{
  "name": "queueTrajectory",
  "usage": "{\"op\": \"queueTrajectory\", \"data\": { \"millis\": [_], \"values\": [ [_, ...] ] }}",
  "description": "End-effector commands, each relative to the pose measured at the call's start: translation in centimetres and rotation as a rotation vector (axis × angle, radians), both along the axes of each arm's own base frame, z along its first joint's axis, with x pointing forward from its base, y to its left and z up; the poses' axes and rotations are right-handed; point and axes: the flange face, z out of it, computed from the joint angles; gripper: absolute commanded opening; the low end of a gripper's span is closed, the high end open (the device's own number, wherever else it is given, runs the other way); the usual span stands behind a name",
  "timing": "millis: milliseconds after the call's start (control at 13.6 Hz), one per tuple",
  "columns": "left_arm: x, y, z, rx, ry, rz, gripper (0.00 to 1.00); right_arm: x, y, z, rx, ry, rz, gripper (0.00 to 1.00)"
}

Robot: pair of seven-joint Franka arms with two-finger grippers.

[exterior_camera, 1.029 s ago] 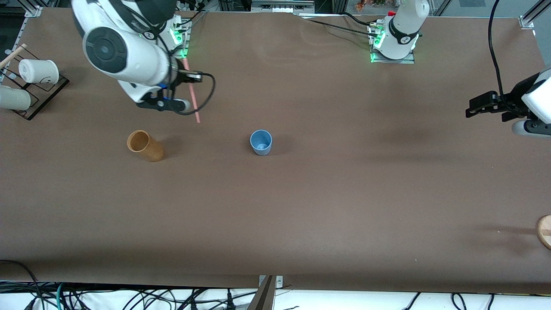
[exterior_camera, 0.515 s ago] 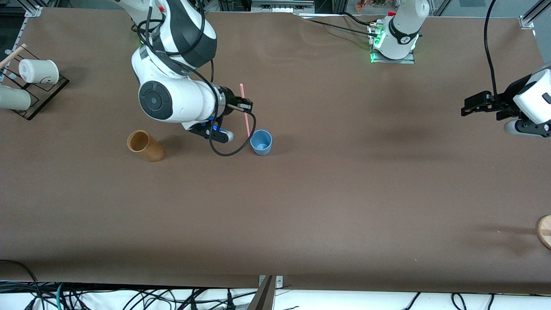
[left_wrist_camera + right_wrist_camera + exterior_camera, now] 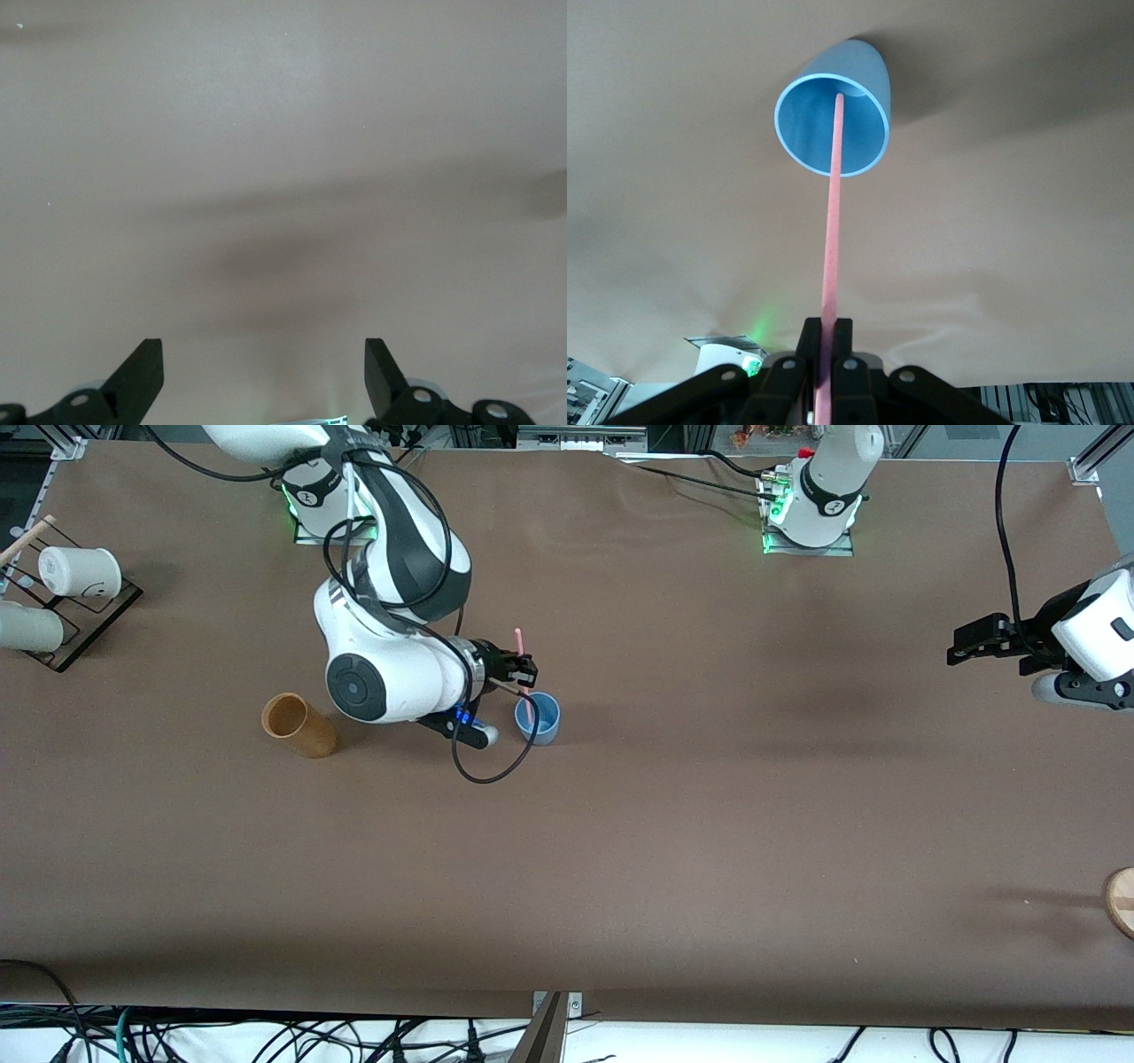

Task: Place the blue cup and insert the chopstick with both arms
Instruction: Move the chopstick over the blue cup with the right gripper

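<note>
My right end effector [image 3: 524,671] is clamped on the pink chopstick [image 3: 830,257], whose tip is inside the blue cup [image 3: 538,718] mid-surface, and any sideways drift could tip the light cup, while my left end effector [image 3: 974,643] waits, spread apart.

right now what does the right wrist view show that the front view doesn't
Only the right wrist view looks straight down the chopstick into the blue cup, its lower end inside the rim, with the right pincer shut on it. Only the front view shows the orange-brown cup, the white cup on its rack, and the left pincer open, waiting over the left arm's end of the table. Both show chopstick, blue cup and right pincer.
</note>
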Motion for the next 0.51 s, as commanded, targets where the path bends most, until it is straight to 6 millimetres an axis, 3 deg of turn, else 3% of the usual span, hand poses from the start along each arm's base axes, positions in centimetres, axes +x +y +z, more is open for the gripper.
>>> {"op": "queueTrajectory", "data": {
  "millis": [0,294,368,441],
  "values": [
    [0.2,0.2,0.1,0.012,-0.009,-0.031,1.00,0.3,0.4,0.6,0.027,-0.002,0.010,0.00],
    [0.2,0.1,0.1,0.009,-0.008,-0.031,1.00,1.0,-0.3,-4.3,-0.023,0.016,0.037,0.05],
    [0.2,0.2,0.1,0.009,-0.008,-0.029,1.00,1.1,-0.4,-4.6,-0.031,0.011,0.044,0.43],
    [0.2,0.2,0.0,0.009,-0.006,-0.029,1.00,1.4,-0.8,-4.5,-0.027,0.011,0.038,0.99]
  ]
}}
